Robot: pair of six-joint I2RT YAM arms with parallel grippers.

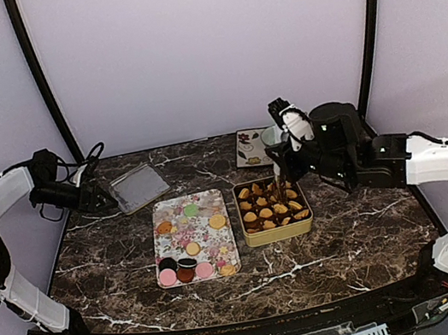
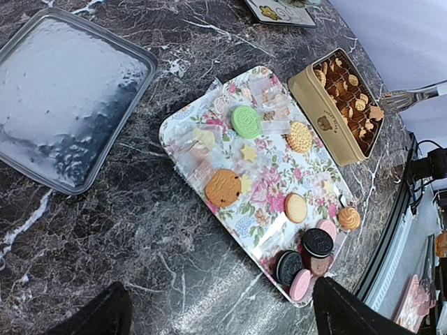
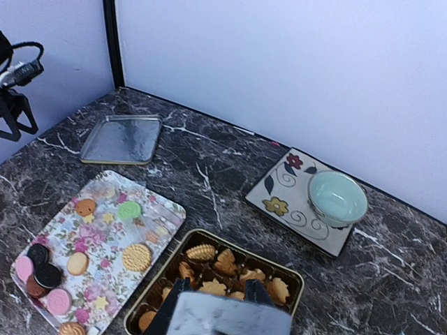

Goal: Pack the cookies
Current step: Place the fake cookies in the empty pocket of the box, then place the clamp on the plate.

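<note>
dark marble counter (image 1: 348,232) carries the flowery tray (image 1: 220,242) and, just right of it, the gold tin (image 1: 279,233). left tool (image 1: 107,203) spread wide near a clear lid (image 1: 139,187). right tool (image 3: 218,293) over the tin, pinching a metal utensil (image 3: 230,317). cookies (image 1: 273,209) fill the tin; others lie on the tray.

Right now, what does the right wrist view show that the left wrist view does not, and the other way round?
Only the right wrist view: the whole pale green bowl on its painted plate. Only the left wrist view: the bear mark on the gold tin's side, and the left hand with fingers open. Both: the flowery tray, the cookies on it and in the tin, the silvery square tray.
</note>
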